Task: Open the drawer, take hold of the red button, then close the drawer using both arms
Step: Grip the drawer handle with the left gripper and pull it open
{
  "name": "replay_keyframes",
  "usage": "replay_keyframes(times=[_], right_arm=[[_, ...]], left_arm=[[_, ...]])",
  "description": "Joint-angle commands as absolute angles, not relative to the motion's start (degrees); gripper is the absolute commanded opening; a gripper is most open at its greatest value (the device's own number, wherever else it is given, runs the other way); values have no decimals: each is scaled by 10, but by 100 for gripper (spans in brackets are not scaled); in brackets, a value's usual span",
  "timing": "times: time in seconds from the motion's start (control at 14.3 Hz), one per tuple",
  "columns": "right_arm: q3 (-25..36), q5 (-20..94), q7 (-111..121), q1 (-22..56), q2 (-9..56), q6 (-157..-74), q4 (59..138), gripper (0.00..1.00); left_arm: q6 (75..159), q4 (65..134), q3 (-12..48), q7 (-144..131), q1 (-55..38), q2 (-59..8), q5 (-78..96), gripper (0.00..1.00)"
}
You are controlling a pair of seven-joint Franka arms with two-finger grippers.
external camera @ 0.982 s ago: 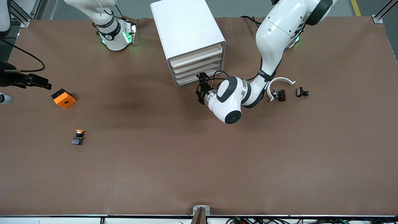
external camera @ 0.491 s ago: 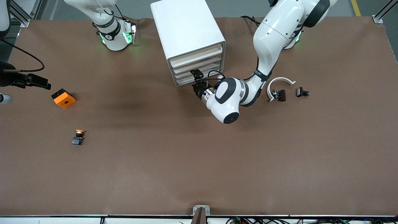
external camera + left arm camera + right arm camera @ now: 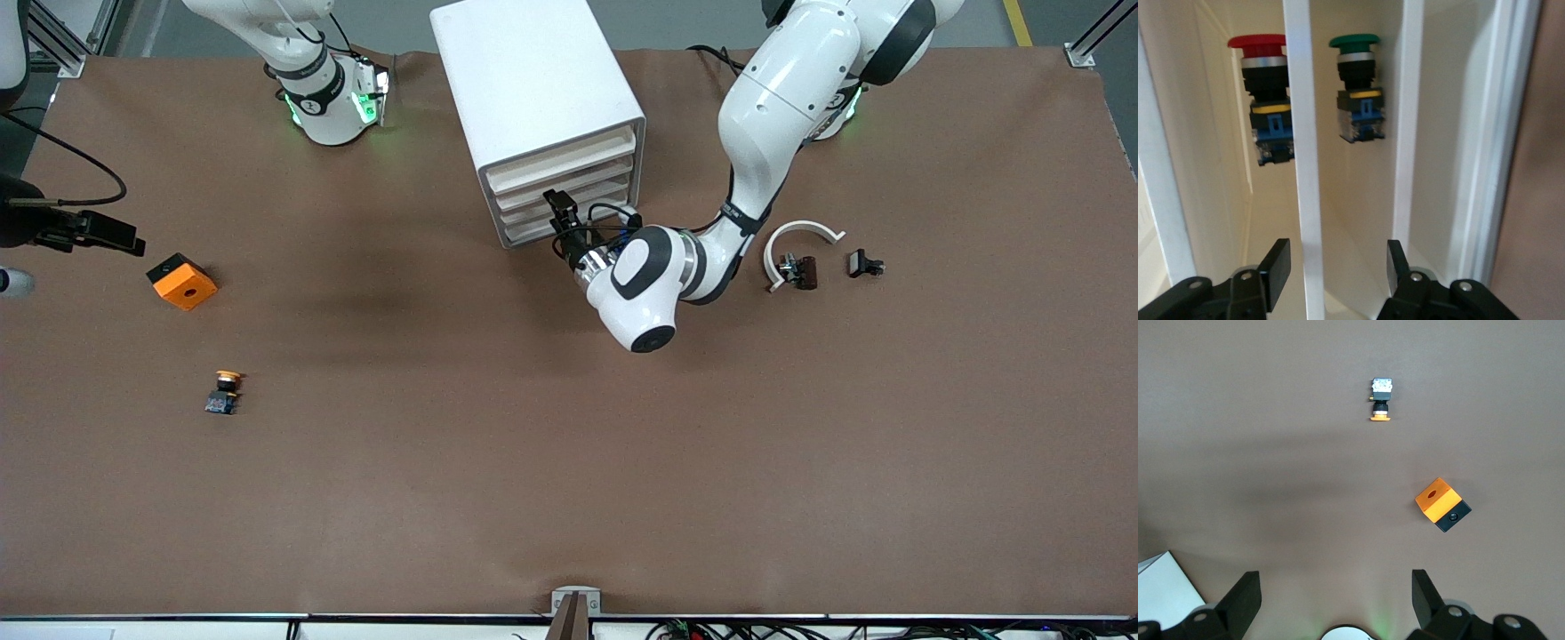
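Jaws apart on both grippers: left gripper [image 3: 1335, 280] astride a white drawer front [image 3: 1305, 200] at the cabinet [image 3: 533, 98], red button [image 3: 1265, 100] inside; right gripper [image 3: 1335, 600] waiting above brown table [image 3: 622, 462], orange cube [image 3: 182, 282] below.

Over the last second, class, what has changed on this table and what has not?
The left pincer moved in from the table in front of the cabinet up to its lower drawer fronts, its fingers now astride a white drawer edge. Nothing is gripped yet. The right pincer, orange cube and orange-capped button stayed put.
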State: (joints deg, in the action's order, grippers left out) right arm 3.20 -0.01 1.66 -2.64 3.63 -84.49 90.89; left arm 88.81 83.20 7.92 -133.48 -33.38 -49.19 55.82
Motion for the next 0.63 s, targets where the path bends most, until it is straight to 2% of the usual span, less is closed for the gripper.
replay_keyframes(times=[0.0,0.14,0.35,0.49,0.56], right_arm=[[27,-3,16,-33,42,-836,895,100],[27,0,16,-33,42,-836,895,100],[27,0,16,-33,43,-836,895,100],[27,0,16,-34,42,-836,895,100],[27,0,16,-33,42,-835,895,100]], left_arm=[[867,821,76,-1348,-339,-501,573,52],[862,821,76,-1351,-347,-501,574,51],[848,821,76,-1357,-348,-504,574,34],[845,820,76,-1357,-348,-505,574,13],[845,820,76,-1357,-348,-505,573,5]])
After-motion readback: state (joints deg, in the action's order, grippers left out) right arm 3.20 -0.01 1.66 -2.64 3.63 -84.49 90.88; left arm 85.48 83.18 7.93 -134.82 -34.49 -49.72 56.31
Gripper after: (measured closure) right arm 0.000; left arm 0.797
